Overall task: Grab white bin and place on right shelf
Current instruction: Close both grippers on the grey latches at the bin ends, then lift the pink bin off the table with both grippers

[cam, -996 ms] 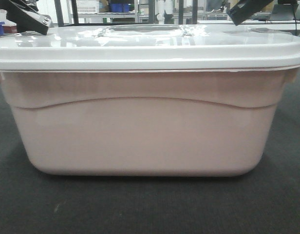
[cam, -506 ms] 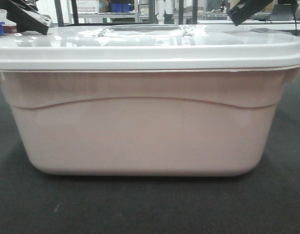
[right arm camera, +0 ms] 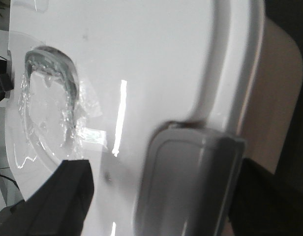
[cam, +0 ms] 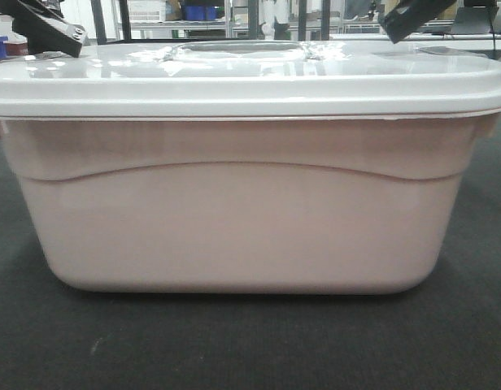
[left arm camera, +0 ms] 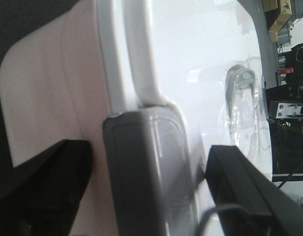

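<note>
Pale pinkish-white rounded plastic bin (cam: 242,227) under glossy white lid (cam: 250,81), grey end clasps (left arm camera: 151,191) straddled by unclenched left gripper (left arm camera: 146,150) and right gripper (right arm camera: 164,169).

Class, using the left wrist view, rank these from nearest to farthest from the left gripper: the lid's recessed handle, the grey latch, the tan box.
1. Grey latch, between the left gripper's fingers.
2. Recessed handle, mid-lid, right of frame.
3. Tan box, top-right background.

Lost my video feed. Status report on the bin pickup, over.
Left gripper open, jaws straddling a grey lid latch. Right gripper open, same at the other end. White bin on dark carpet, lid on, not lifted. No obstruction in view.
</note>
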